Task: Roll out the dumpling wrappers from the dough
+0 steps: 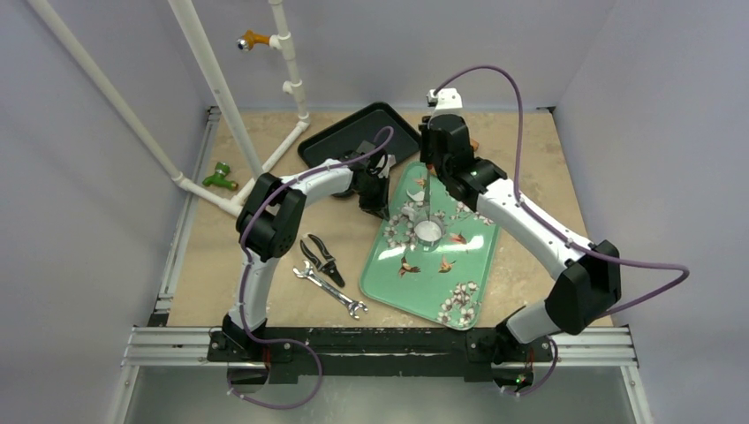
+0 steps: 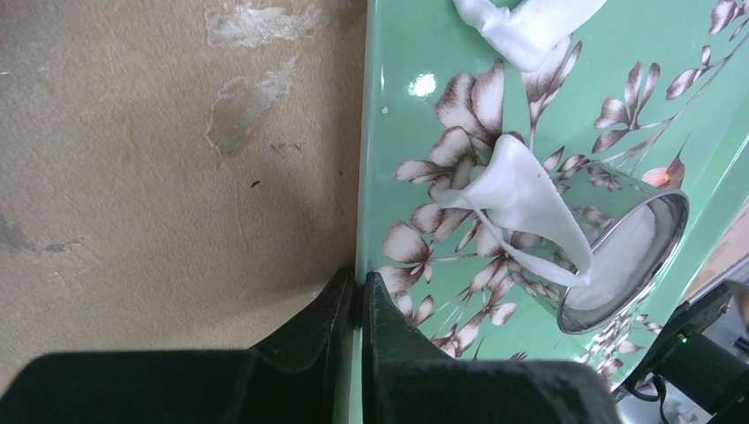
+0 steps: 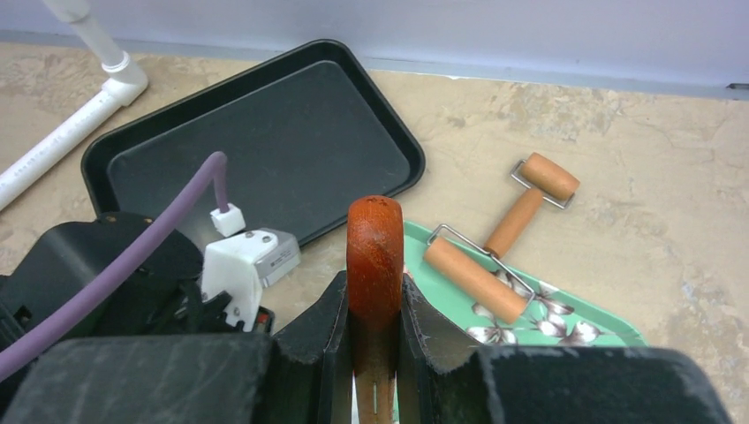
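Observation:
A green flowered tray lies mid-table. On it stands a shiny metal ring with a flat white dumpling wrapper inside it. Torn white dough scraps curl beside the ring, and more dough lies further along the tray. My left gripper is shut on the tray's left rim. My right gripper is shut on the reddish wooden handle of a tool. Seen from above, this gripper holds the tool upright, its thin metal shaft reaching down to the ring.
A double-ended wooden roller rests across the tray's far edge. A black tray sits at the back. Pliers and a wrench lie left of the green tray. White pipes and a green fitting stand at the left.

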